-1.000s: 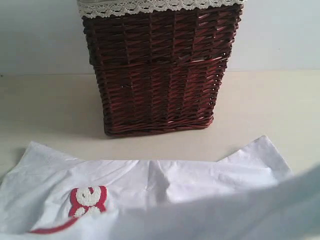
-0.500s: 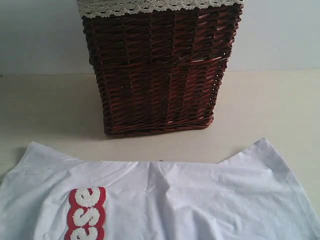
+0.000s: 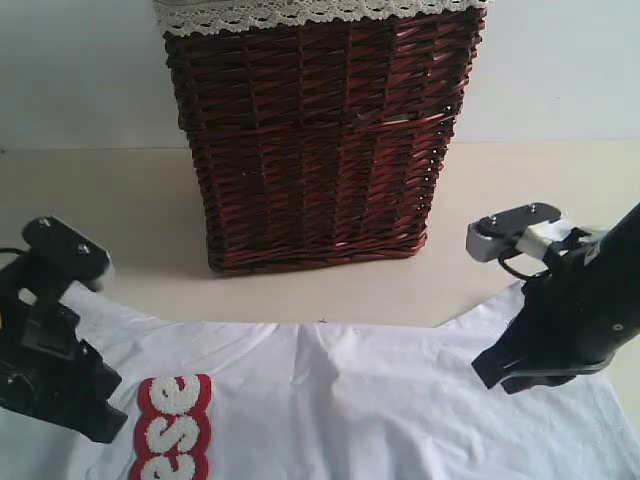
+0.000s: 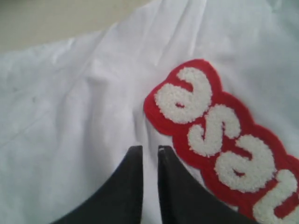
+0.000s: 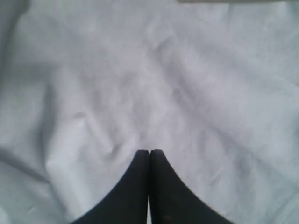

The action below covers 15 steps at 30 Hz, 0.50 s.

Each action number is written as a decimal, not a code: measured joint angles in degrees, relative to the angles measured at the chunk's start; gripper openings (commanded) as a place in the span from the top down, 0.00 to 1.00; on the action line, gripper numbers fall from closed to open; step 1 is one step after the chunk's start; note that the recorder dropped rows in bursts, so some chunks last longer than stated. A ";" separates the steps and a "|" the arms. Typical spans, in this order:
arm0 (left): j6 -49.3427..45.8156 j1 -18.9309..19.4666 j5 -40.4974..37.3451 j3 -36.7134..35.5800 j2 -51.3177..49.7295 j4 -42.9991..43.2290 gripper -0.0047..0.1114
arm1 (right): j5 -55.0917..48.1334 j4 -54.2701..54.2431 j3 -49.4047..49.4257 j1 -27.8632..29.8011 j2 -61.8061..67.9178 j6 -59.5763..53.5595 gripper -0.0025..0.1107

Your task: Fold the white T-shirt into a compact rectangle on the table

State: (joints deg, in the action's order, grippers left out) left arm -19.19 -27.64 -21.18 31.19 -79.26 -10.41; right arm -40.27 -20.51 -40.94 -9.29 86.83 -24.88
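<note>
White T-shirt [image 3: 360,400] lies spread flat on the table [image 3: 100,200], in front of the basket [image 3: 315,140] — we see no fold yet, so approx. everything's left. Right gripper [image 5: 149,152]: fingers pressed together, empty. Left gripper [image 4: 149,148], by the lettering — a slit apart; can't tell if cloth's pinched.

Black left arm [image 3: 50,370], black right arm [image 3: 560,330], grey screwed bracket [image 3: 512,230], tapered dark fingers [image 4: 131,186].

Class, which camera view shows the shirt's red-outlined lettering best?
The left wrist view: the lettering is large, its fuzzy texture clear. The exterior view shows a small part, cut by the frame edge. The right wrist view shows none.
</note>
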 measured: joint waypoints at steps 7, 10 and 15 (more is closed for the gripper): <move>-0.31 0.00 2.31 2.13 -13.47 -0.36 0.96 | 4.25 -1.74 0.00 0.00 8.48 -1.25 0.98; -0.31 0.00 1.93 5.47 -17.28 -0.36 0.96 | 5.40 -2.35 -0.12 0.00 11.07 -1.47 0.98; -0.31 0.00 -2.43 11.05 -22.28 -0.58 0.96 | 5.01 -2.71 -3.86 0.00 16.05 -1.18 0.98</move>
State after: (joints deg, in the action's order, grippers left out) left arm -19.51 -27.64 -23.61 42.24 -101.54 -10.99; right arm -35.26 -23.22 -44.80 -9.29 102.88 -26.06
